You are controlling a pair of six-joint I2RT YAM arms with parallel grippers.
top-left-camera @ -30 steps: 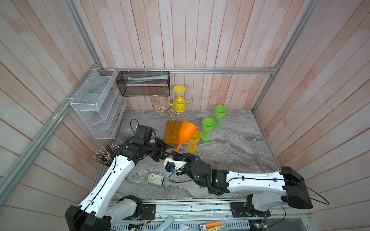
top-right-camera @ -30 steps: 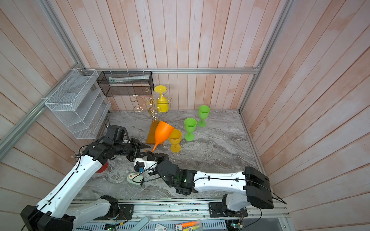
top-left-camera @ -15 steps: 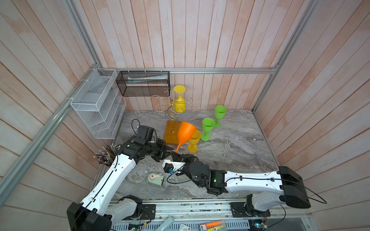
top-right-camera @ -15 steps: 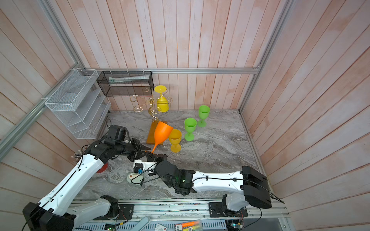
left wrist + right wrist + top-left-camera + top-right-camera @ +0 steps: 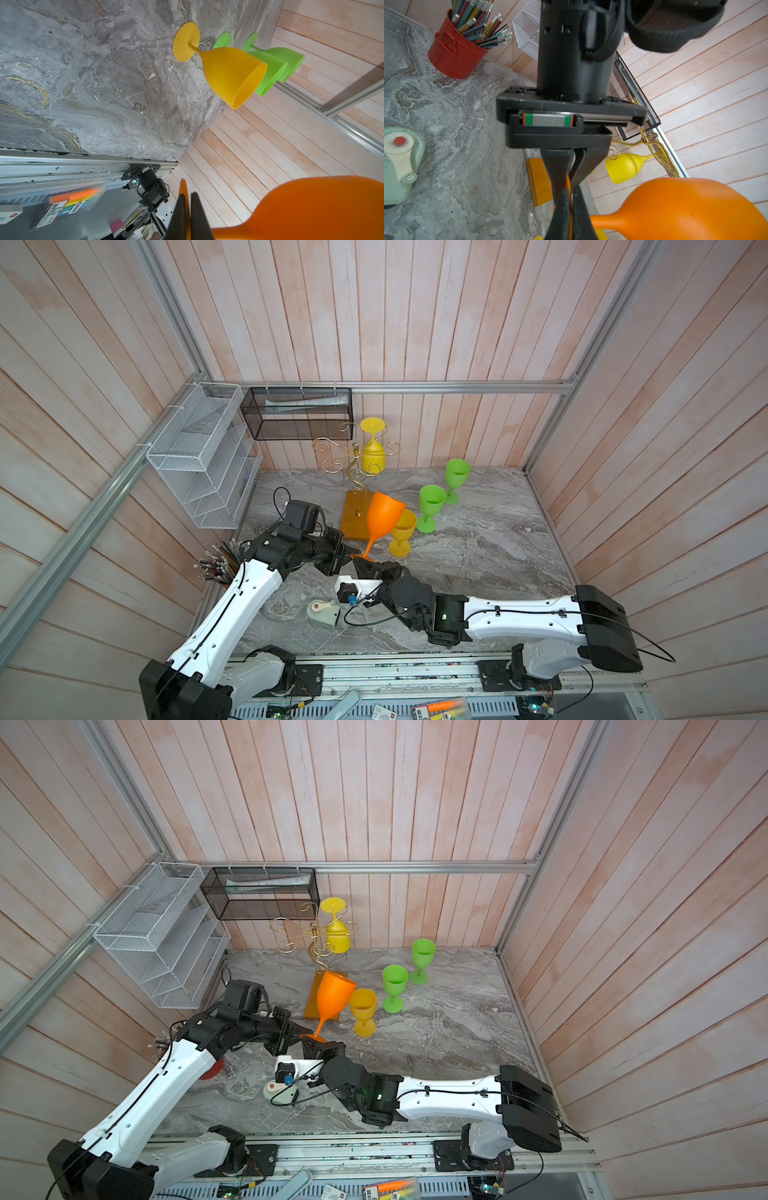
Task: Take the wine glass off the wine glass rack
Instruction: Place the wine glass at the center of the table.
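An orange wine glass (image 5: 384, 516) (image 5: 334, 996) is held tilted above the table, clear of the wine glass rack (image 5: 353, 464) (image 5: 316, 936). Both grippers pinch its flat foot (image 5: 184, 187). My left gripper (image 5: 352, 552) (image 5: 188, 207) is shut on the foot's edge from the left. My right gripper (image 5: 361, 566) (image 5: 571, 207) is shut on it from the front, tip to tip with the left. The orange bowl (image 5: 322, 207) (image 5: 675, 207) fills a corner of each wrist view. A yellow wine glass (image 5: 372, 456) (image 5: 625, 167) hangs upside down on the gold rack.
A yellow glass (image 5: 402, 531) and two green glasses (image 5: 430, 506) (image 5: 456, 479) stand right of the rack's orange base (image 5: 353, 518). A red pencil cup (image 5: 454, 54) and a mint tape dispenser (image 5: 324, 611) sit at front left. A black mesh basket (image 5: 297, 414) and a white wire shelf (image 5: 199, 456) hang on the walls.
My left gripper's jaws have closed onto the orange glass's foot. The right gripper has kept its hold, and the glass has barely moved.
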